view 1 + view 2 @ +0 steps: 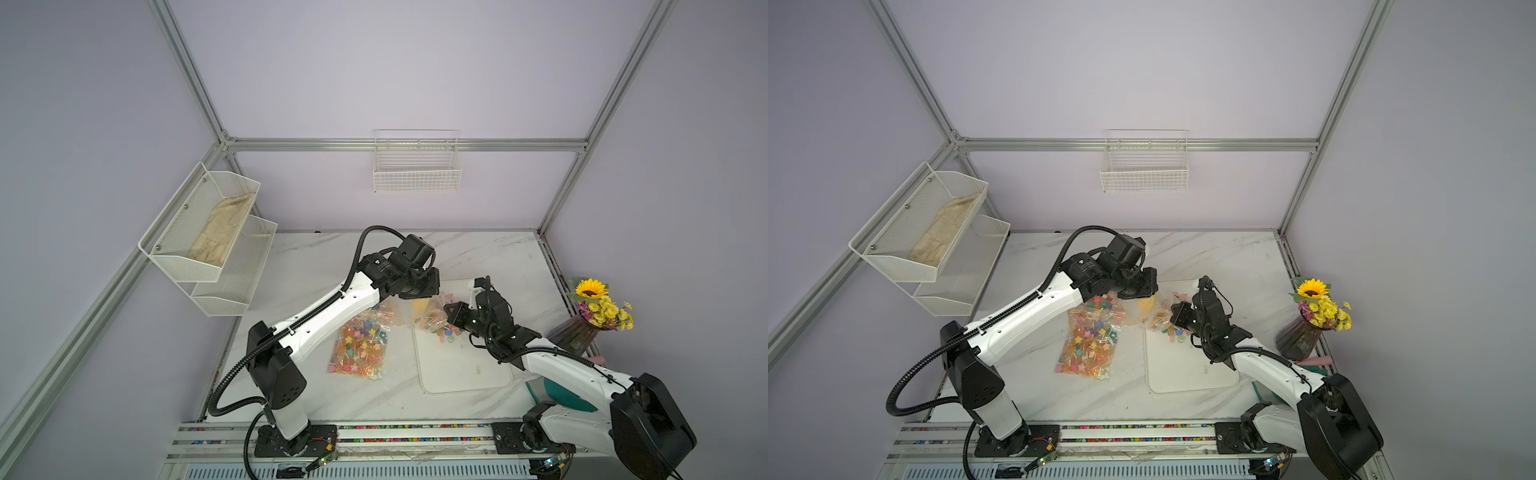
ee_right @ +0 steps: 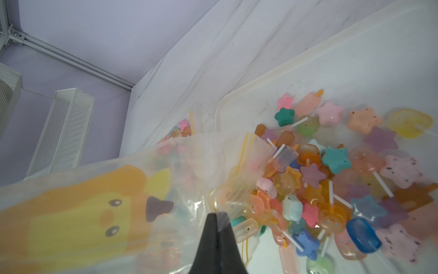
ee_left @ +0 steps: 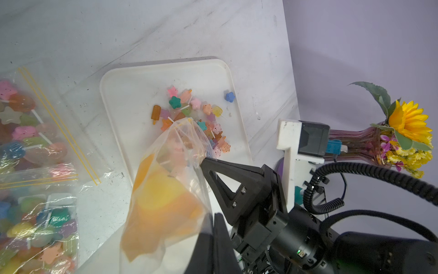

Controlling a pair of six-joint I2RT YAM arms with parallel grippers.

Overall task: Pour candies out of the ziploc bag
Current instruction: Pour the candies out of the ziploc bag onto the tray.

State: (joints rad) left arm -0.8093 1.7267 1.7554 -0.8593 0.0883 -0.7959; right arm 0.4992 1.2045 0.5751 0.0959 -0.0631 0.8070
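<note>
A clear ziploc bag [image 3: 166,189] with a yellow duck print hangs tilted over the white tray [image 1: 465,374], mouth down. My left gripper [image 3: 216,214] is shut on the film at its raised end. My right gripper [image 2: 216,214] is shut on the edge by the yellow zip lines, low over the tray; its tip also shows in the left wrist view [image 3: 203,162]. Several candies [image 2: 331,178] in pink, orange, blue, green and purple lie heaped on the tray under the mouth [image 3: 189,111]. A few pink ones still show inside the bag [image 3: 177,147].
A second clear bag [image 1: 361,345] full of candies lies flat on the marble table left of the tray. A purple vase of yellow flowers [image 1: 582,328] stands at the right edge. A mesh shelf [image 1: 208,232] hangs on the left wall and a wire basket [image 1: 417,166] on the back wall.
</note>
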